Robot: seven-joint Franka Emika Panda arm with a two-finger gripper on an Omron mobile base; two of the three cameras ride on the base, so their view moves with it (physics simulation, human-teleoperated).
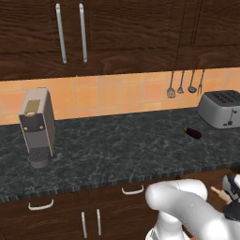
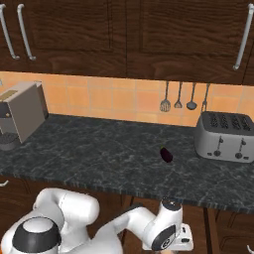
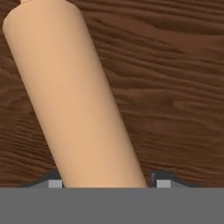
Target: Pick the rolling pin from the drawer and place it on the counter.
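The rolling pin [image 3: 74, 100] is filling the middle of the hand view, a light tan wooden cylinder running from the upper left corner down to the bottom centre, lying over dark brown wood grain. Its lower end is sitting between the two small fingertips [image 3: 55, 183] of the pincer [image 3: 108, 183], which are showing at the bottom edge on either side of it; the pincer is closing around the pin, its jaws set against the cylinder's sides.

In the left base view, a narrow tan handle end is poking out at the lower right edge, beside the white arm [image 1: 187, 211] and below the front edge of the table [image 1: 117, 154].

The table is a long black stone slab with pale veining, crossing the middle of both base views. A small dark purple eggplant [image 2: 166, 155] is lying on it right of centre. A silver toaster [image 2: 224, 135] is standing at the right, and a grey coffee machine [image 1: 37, 126] at the left. Utensils [image 2: 183, 99] are hanging on the orange tiled wall [image 1: 117, 93], under dark wooden cabinets [image 2: 124, 30].
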